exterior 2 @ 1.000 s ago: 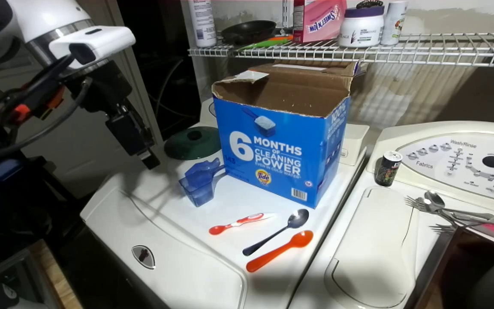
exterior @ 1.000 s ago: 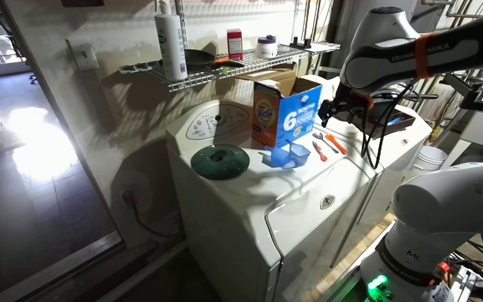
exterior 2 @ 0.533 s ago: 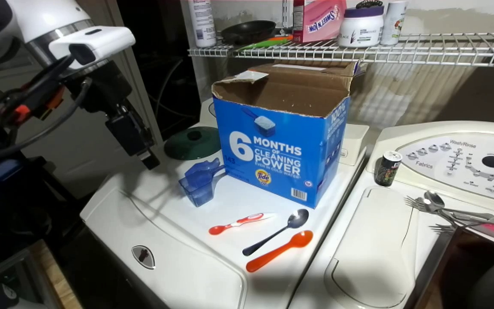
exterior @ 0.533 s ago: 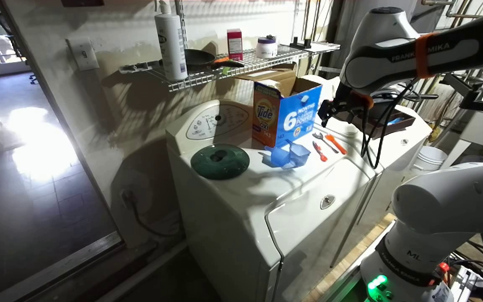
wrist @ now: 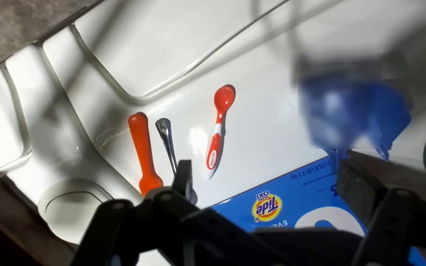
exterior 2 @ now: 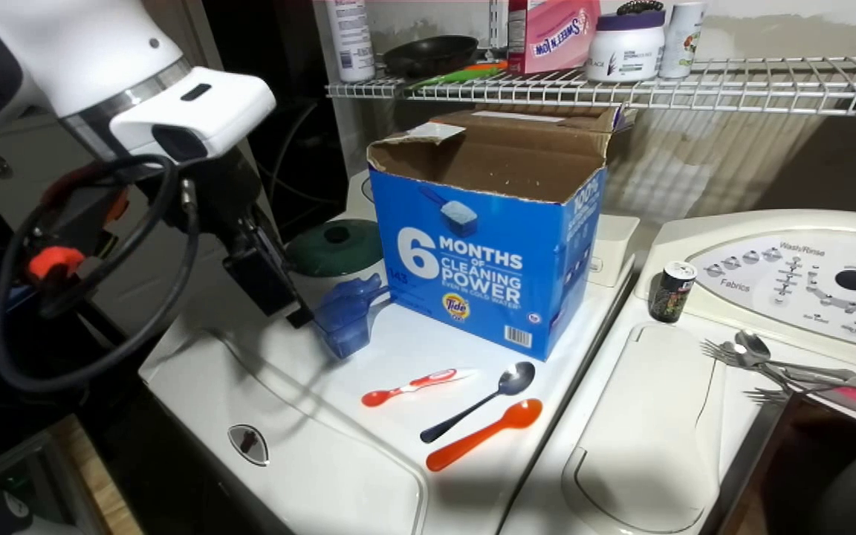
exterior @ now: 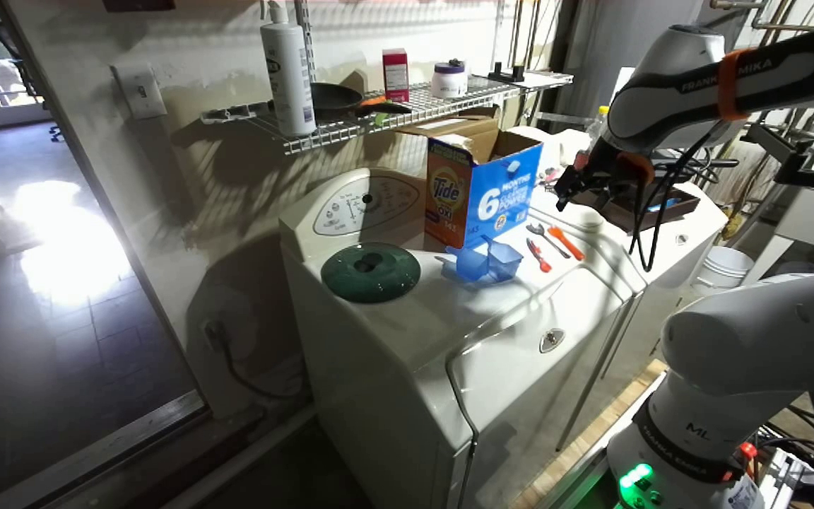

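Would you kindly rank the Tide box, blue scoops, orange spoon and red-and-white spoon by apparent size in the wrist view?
1. Tide box, though partly hidden
2. Blue scoops, together
3. Orange spoon and red-and-white spoon, unsure: the latter looks longer, the former broader and partly covered.

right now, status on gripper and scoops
Gripper open, empty. Scoops on white machine, ungripped. Tide box beside them, possibly in the way.

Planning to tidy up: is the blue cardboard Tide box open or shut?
Open: the box shows its brown inside behind a ragged top edge in an exterior view.
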